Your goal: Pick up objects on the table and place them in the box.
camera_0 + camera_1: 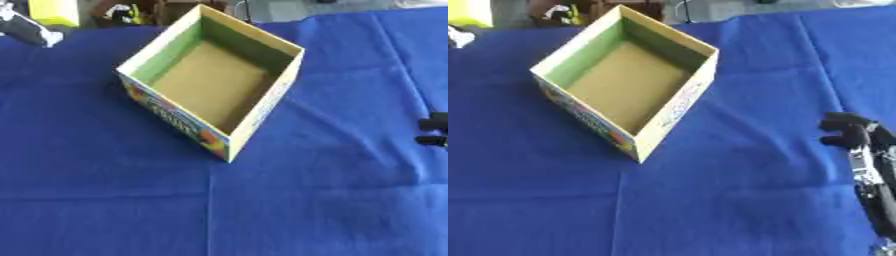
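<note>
Sitting askew on blue tablecloth, open cardboard box, brown floor bare, green inner walls, right hand at right edge, fingers curled, holding nothing, well apart from box.

An open cardboard box sits turned at an angle on a blue cloth, one corner pointing toward the near edge. Its inside walls are pale green, its floor is plain brown, and nothing lies in it. The outer side facing down and left carries bright printed colours (the lettering is too blurred to read). Right of the box, at the edge of the picture, two dark fingertips of the right hand poke in, apart from the box. Far up and left of the box is the white and black left hand, beside something yellow.
</note>
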Tool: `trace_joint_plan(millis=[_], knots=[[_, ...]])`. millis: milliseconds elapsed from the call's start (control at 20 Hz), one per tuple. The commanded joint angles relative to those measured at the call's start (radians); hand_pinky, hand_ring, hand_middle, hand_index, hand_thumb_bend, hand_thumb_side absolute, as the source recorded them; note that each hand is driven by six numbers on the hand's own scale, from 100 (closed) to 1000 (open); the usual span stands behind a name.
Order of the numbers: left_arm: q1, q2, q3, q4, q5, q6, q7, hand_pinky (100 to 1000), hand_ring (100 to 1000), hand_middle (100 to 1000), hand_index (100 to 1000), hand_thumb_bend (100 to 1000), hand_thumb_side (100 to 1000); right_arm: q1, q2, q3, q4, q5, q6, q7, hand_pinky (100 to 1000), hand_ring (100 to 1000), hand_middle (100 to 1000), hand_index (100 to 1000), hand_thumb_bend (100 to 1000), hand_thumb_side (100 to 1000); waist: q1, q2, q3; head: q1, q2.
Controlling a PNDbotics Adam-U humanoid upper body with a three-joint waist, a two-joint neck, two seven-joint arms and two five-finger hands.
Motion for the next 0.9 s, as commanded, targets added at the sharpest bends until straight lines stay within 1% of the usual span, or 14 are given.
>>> trace_joint_plan(millis=[50, 200, 300, 450, 600, 700, 900], knots=[[-0.035, 0.001, -0.013, -0.049, 0.020, 0.005, 0.006, 100, 282, 326, 624, 100, 293, -0.002, -0.027, -0.012, -0.010, -0.019, -0.002, -0.007, 673, 775, 615, 760, 100, 854, -0.001, -0.032, 0.002, -0.010, 0.018], [-0.036, -0.002, -0.017, -0.058, 0.024, 0.010, 0.002, 100, 282, 326, 624, 100, 293, -0.002, -0.028, -0.013, -0.010, -0.022, -0.003, -0.007, 673, 775, 615, 760, 100, 854, -0.001, -0.033, 0.002, -0.011, 0.020], [-0.056, -0.022, -0.037, -0.080, 0.037, -0.001, 0.012, 100, 273, 314, 612, 100, 299, -0.018, -0.042, -0.004, -0.010, -0.034, -0.014, -0.010, 672, 771, 615, 759, 100, 848, -0.004, -0.050, -0.015, -0.002, 0.044], [-0.092, -0.084, -0.086, -0.137, 0.076, -0.027, 0.000, 100, 272, 312, 608, 100, 298, -0.026, -0.057, -0.007, -0.010, -0.061, -0.028, -0.012, 673, 771, 616, 759, 100, 846, -0.002, -0.066, -0.018, -0.001, 0.060], [-0.111, -0.151, -0.113, -0.163, 0.114, -0.018, -0.036, 100, 269, 308, 604, 100, 295, -0.032, -0.065, -0.011, -0.010, -0.077, -0.038, -0.015, 672, 770, 616, 759, 100, 844, 0.003, -0.074, -0.020, 0.002, 0.065], [-0.120, -0.200, -0.126, -0.155, 0.119, -0.008, -0.058, 100, 267, 304, 599, 100, 292, -0.037, -0.069, -0.013, -0.010, -0.085, -0.044, -0.017, 672, 769, 616, 758, 100, 842, 0.005, -0.076, -0.021, 0.001, 0.064], [-0.120, -0.280, -0.138, -0.099, 0.132, 0.001, -0.080, 100, 262, 297, 589, 100, 290, -0.046, -0.071, -0.013, -0.010, -0.095, -0.047, -0.017, 674, 769, 616, 759, 100, 843, 0.011, -0.073, -0.033, 0.009, 0.054]])
